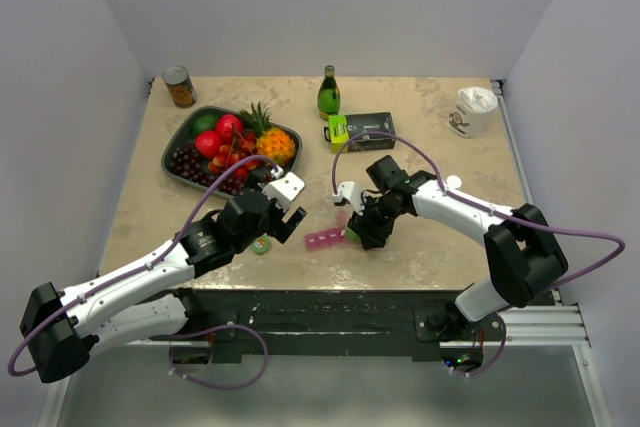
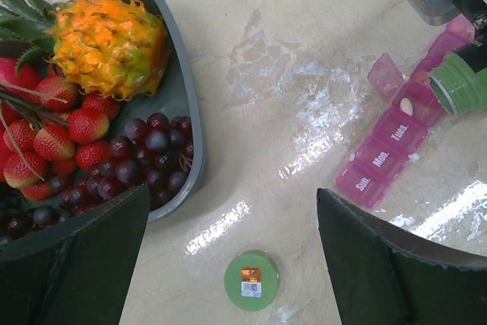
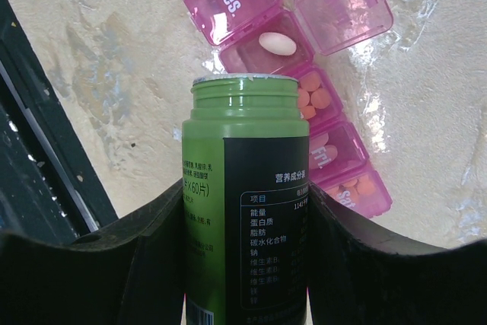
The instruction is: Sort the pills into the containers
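The pink pill organiser (image 1: pixel 325 240) lies near the table's front edge; it also shows in the left wrist view (image 2: pixel 392 148) and the right wrist view (image 3: pixel 319 97). One lid (image 3: pixel 344 7) stands open over a compartment with one white pill (image 3: pixel 277 43). Orange pills (image 3: pixel 313 98) fill compartments beside it. My right gripper (image 1: pixel 362 230) is shut on an uncapped green bottle (image 3: pixel 245 203), its mouth tilted over the organiser. My left gripper (image 1: pixel 281 219) is open and empty above the bottle's green cap (image 2: pixel 251 281) on the table.
A grey fruit tray (image 1: pixel 176 160) with grapes, strawberries and a pineapple lies at the left. A green glass bottle (image 1: pixel 328 93), a black box (image 1: pixel 368 131), a tin can (image 1: pixel 180 87) and a white cup (image 1: pixel 472 110) stand at the back.
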